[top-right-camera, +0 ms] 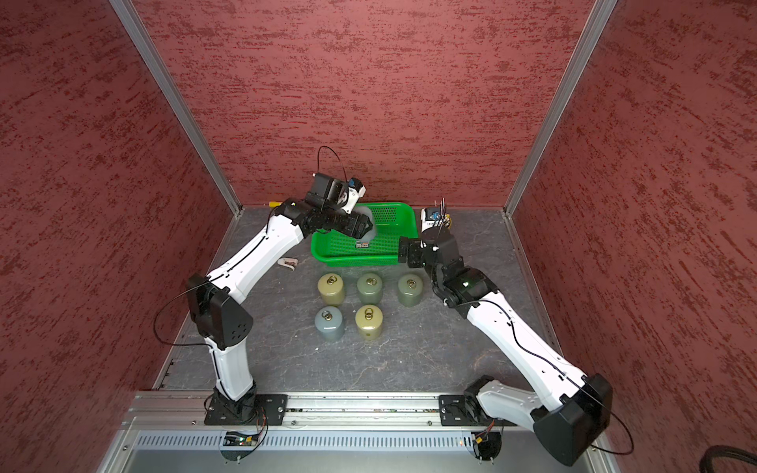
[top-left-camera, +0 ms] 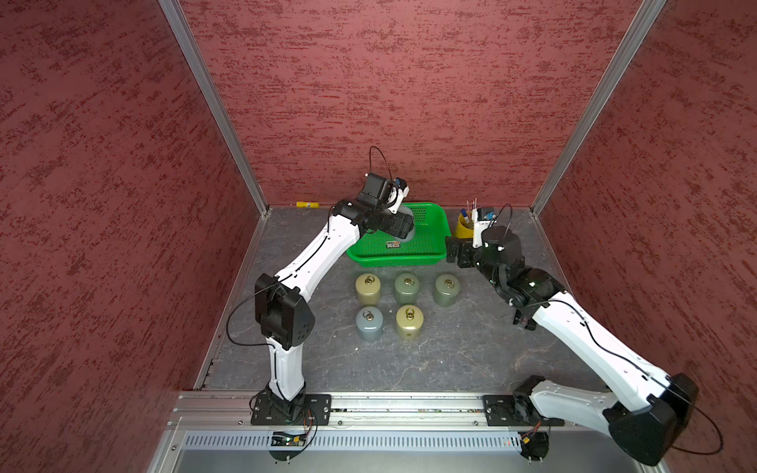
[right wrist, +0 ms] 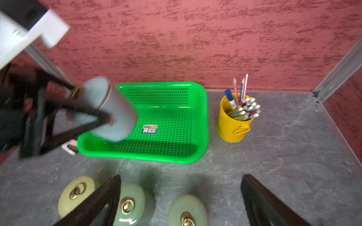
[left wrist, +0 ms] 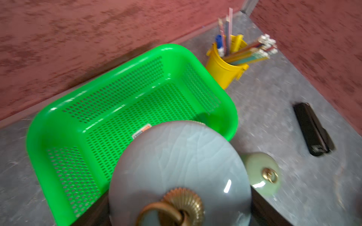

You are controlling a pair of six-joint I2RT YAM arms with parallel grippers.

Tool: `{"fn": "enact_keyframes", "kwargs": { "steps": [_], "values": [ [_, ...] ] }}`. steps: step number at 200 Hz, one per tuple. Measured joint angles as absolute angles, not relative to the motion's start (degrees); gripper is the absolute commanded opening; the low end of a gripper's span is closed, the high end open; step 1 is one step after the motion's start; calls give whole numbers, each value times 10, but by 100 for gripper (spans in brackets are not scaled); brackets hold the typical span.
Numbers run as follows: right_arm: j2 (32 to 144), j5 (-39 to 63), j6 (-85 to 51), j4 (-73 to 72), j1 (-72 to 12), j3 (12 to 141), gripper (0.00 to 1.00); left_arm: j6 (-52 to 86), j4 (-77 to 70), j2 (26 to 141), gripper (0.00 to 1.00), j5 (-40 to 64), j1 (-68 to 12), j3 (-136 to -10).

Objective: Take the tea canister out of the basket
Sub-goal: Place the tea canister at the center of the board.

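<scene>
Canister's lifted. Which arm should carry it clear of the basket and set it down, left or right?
Left. The left gripper is shut on the grey-blue tea canister, holding it tilted over the basket. The right gripper is open and empty beside the basket, so a handover seems needless.

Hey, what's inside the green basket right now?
Only a small label shows on the basket floor. The left pincer holds a grey-blue canister tilted over one corner, covering the floor there; whether it touches the basket, I cannot tell.
</scene>
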State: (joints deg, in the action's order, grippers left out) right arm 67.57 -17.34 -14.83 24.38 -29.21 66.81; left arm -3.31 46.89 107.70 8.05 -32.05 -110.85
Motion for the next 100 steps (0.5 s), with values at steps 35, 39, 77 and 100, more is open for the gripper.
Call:
{"fn": "enact_keyframes", "kwargs": {
  "steps": [35,39,77,100],
  "values": [
    [705,-144,-165,287,-218,705,99,-33,468,1027,50,111,-386,-1042],
    [708,-140,-166,291,-211,706,99,-33,468,1021,50,113,-395,-1035],
    [722,-110,-175,310,-169,707,99,-30,446,967,50,111,-474,-957],
    [722,-94,-178,311,-156,707,99,-23,413,936,50,98,-521,-895]
  ]
}}
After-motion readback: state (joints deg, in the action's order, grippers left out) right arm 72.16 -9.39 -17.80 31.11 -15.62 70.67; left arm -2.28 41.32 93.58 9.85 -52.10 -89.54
